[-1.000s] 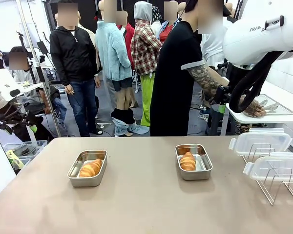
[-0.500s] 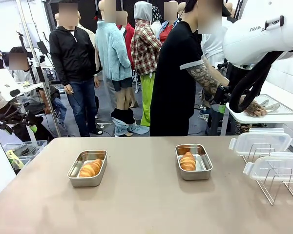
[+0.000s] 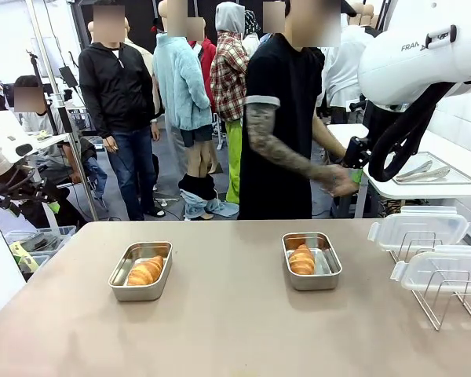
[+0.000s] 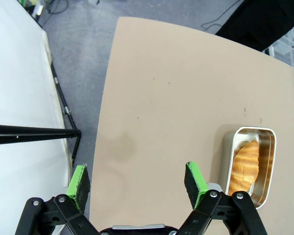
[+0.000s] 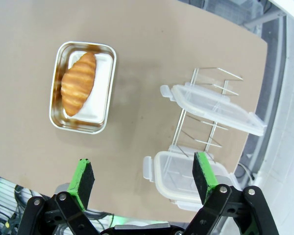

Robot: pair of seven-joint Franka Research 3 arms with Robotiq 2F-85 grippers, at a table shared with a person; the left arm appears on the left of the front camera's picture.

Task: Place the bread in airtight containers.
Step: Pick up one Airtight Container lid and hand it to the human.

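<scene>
Front view: the left croissant (image 3: 146,270) and right croissant (image 3: 301,259) lie in open containers (image 3: 140,294); the lids (image 3: 418,228) stand on a rack (image 3: 443,308) at far right.
Left wrist view: the left fingers (image 4: 193,179) are apart and empty, with the left croissant to their right.
Right wrist view: the right fingers (image 5: 84,177) are apart and empty, and the lids are nearest them.

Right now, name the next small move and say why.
Probably lower the open right tool toward the clear lid beneath it on the wire rack: the croissants already lie in the steel tubs, both uncovered.
</scene>
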